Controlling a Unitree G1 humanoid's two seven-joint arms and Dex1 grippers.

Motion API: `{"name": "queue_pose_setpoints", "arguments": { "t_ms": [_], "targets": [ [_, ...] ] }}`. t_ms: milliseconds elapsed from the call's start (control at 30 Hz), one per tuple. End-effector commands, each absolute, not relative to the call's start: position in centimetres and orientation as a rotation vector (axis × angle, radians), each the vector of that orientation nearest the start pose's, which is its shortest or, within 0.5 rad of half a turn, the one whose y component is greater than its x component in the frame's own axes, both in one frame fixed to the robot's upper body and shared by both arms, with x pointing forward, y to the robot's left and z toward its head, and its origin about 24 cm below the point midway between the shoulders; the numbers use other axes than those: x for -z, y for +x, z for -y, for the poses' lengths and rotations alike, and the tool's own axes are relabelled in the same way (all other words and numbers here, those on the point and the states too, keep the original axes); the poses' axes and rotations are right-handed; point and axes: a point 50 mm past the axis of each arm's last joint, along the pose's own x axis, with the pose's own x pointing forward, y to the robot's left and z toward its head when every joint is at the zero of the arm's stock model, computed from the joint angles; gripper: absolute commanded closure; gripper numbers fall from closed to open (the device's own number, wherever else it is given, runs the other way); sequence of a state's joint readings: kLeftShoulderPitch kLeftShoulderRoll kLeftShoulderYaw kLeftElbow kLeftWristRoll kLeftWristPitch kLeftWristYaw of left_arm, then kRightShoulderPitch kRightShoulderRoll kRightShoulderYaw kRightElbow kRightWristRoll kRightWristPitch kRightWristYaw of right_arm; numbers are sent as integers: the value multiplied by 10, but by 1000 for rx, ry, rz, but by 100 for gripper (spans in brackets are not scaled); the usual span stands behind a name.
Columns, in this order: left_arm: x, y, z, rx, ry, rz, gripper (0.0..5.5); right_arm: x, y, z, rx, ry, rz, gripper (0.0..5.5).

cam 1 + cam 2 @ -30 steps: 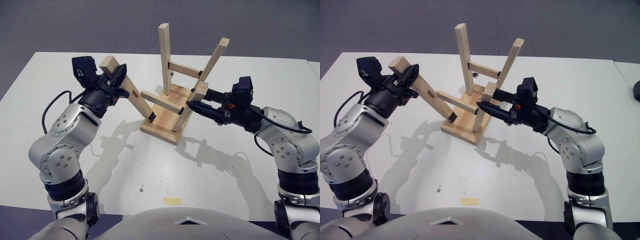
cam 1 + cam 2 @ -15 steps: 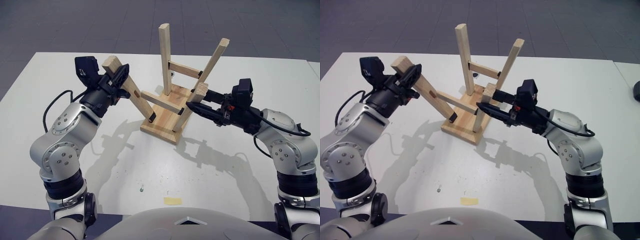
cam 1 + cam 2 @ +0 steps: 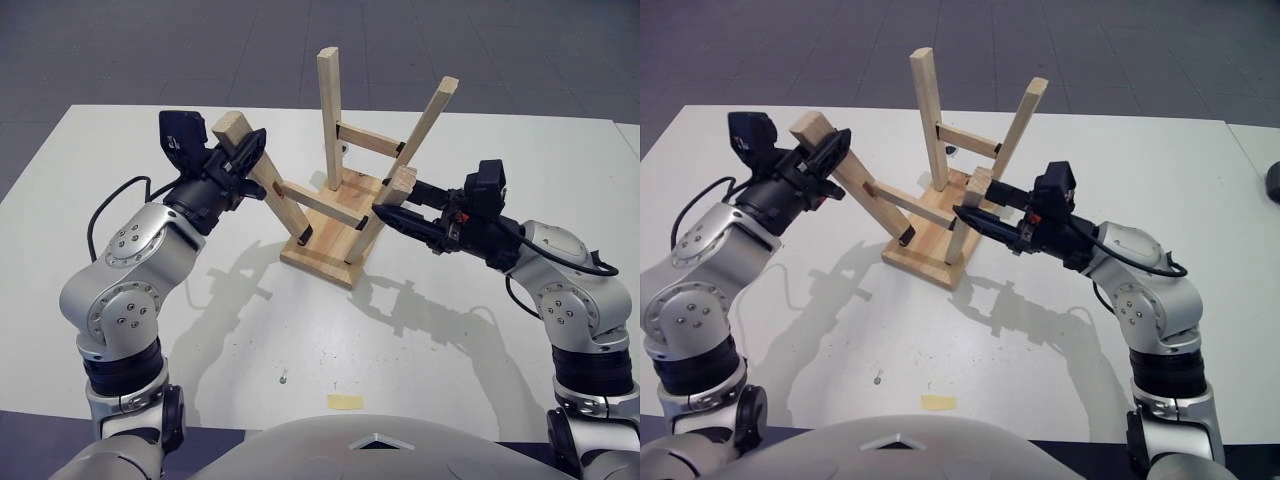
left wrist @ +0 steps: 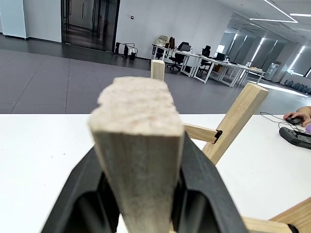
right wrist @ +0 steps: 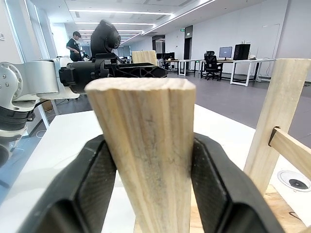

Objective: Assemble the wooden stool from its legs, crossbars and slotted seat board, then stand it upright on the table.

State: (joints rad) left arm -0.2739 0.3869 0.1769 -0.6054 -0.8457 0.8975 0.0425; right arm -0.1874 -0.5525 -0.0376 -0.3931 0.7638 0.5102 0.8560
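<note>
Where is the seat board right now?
In the head views, the seat board rests mid-table, between the robot's arms, with the legs sticking up from it.

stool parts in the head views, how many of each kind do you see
legs: 4
crossbars: 2
seat board: 1
total: 7
</note>
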Motion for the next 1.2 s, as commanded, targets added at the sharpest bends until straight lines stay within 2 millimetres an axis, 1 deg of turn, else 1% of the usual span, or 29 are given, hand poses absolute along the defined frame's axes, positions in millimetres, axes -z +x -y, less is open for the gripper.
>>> {"name": "queue_pose_setpoints", "arguments": {
  "t_ms": [33,100,233,333,467,533,600,633,667,700,733,767,800,833,867,933,1000,1033,1067,1133,1200],
  "targets": [
    [-162,253,-178,325,-97,-159,448,-149,238,157,-1173,104,2,335],
    [-158,252,-174,335,-93,-171,448,-149,238,156,-1176,98,2,335],
    [-155,251,-160,378,-119,-173,448,-148,236,154,-1195,59,-7,336],
    [-157,254,-163,361,-114,-161,448,-141,232,155,-1240,-100,-76,342],
    [-160,257,-176,322,-106,-155,448,-132,235,158,-1204,-232,-131,345],
    [-159,257,-174,337,-94,-158,448,-129,238,155,-1172,-271,-149,345],
    [-159,255,-167,368,-96,-160,448,-130,239,152,-1168,-276,-147,345],
    [-158,255,-165,375,-91,-163,448,-134,240,152,-1169,-249,-136,345],
    [-157,255,-164,378,-92,-164,448,-139,241,152,-1168,-228,-126,309],
    [-157,255,-165,375,-86,-164,448,-144,242,153,-1167,-212,-117,298],
    [-157,255,-166,369,-79,-163,448,-148,243,153,-1168,-202,-112,317],
    [-157,256,-167,365,-75,-162,448,-153,244,154,-1170,-191,-106,319],
    [-157,257,-167,362,-75,-160,448,-157,244,154,-1176,-176,-101,341],
    [-157,258,-167,366,-75,-157,448,-161,245,153,-1187,-145,-96,308],
    [-158,258,-166,370,-73,-154,448,-169,244,154,-1202,-77,-76,303],
    [-158,259,-167,374,-73,-150,448,-185,244,155,-1236,77,-27,267],
    [-157,260,-169,382,-72,-154,448,-213,245,160,-1286,293,64,237],
    [-156,260,-170,399,-62,-156,448,-229,251,167,-1264,392,138,218],
    [-155,260,-170,417,-56,-157,448,-241,258,175,-1219,455,192,204],
    [-151,260,-171,430,-26,-171,448,-256,268,183,-1148,518,252,171],
    [-147,261,-171,452,-4,-181,447,-264,274,183,-1127,549,270,142]
  ]
}}
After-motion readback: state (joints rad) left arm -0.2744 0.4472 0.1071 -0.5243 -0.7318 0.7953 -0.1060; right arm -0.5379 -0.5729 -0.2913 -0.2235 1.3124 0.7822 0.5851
